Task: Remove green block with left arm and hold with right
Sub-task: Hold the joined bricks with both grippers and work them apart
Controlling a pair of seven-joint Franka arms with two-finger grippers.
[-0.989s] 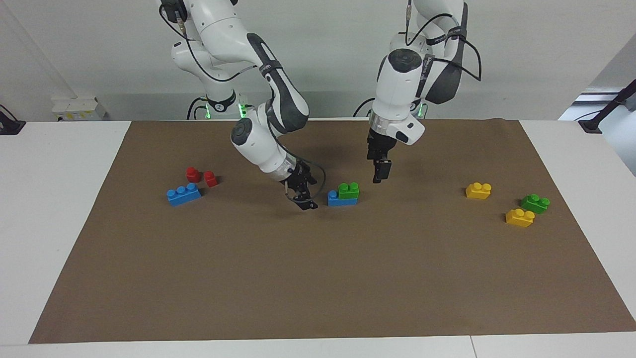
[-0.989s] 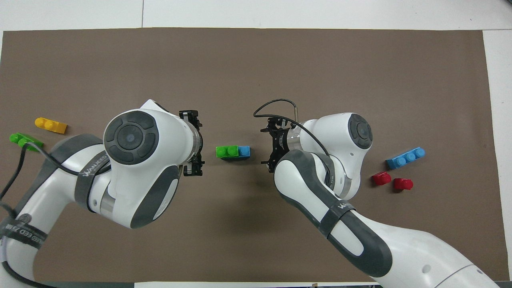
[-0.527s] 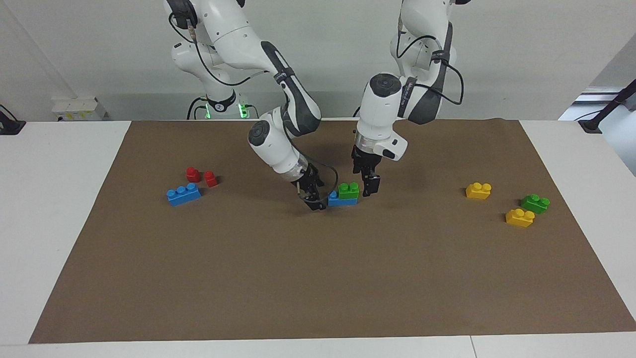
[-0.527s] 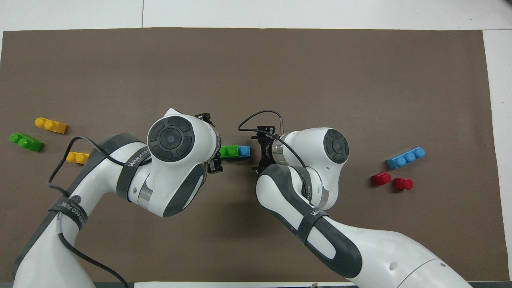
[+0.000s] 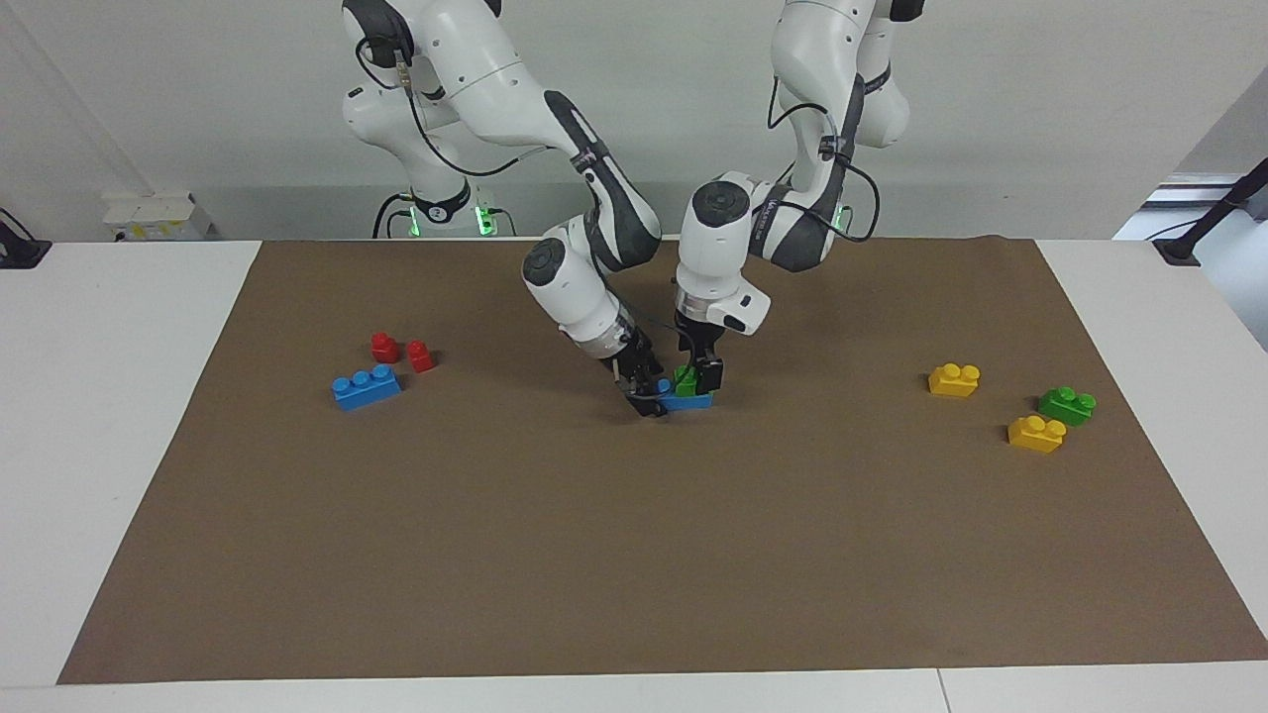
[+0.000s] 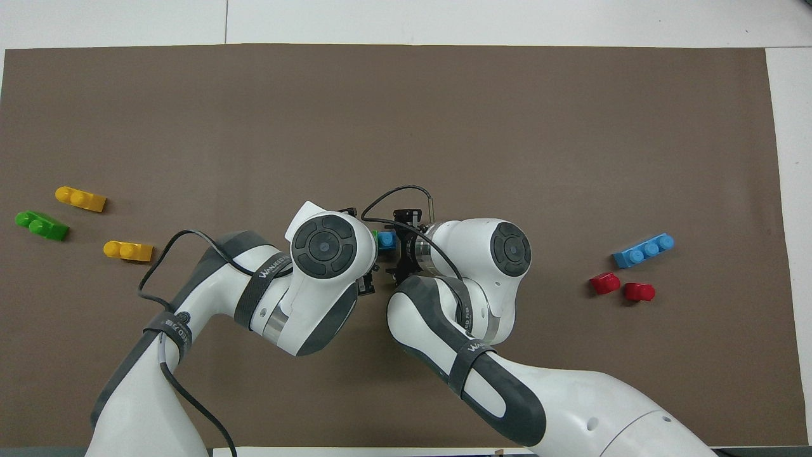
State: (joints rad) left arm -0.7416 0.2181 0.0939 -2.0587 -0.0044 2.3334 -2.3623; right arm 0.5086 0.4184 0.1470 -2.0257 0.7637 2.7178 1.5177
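Both grippers at the stacked pair; grip forming, no pull yet.

Green block [image 5: 686,379] sits on a blue brick [image 5: 686,400] mid-mat, at the end toward the left arm. Left gripper [image 5: 701,374] is down at the green block, one finger showing on its end toward the left arm; fingers look spread, with no firm hold visible. Right gripper [image 5: 648,396] is low at the blue brick's other end; whether its fingers have closed on it I cannot tell. In the facing view, a spare blue brick [image 5: 367,387] and two red pieces [image 5: 401,351] lie at 9 o'clock of the stack; two yellow bricks [image 5: 954,379] and a second green one [image 5: 1067,405] at 3 o'clock. To do it well: the right should clamp the blue brick before the left closes, then lift straight up off the studs.
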